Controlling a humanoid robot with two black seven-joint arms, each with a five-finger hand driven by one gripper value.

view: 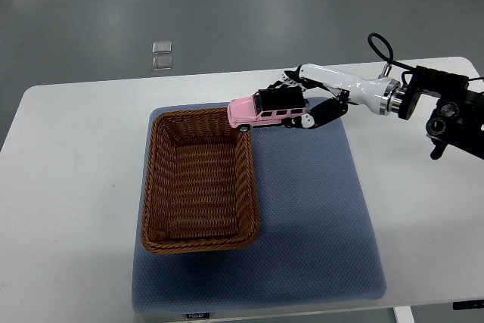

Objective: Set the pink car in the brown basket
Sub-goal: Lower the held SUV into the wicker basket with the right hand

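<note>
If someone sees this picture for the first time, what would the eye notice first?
Probably the pink car, bright against the grey-blue mat, held by the right hand at the far right corner of the brown basket. The basket sits on the mat's left side and looks empty. The left hand is not in view.

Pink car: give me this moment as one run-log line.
right hand shut on pink car | car above far right corner of brown basket | basket empty | not yet placed

Lab or test room — bare white table (76, 187), grey floor (227, 5).
</note>
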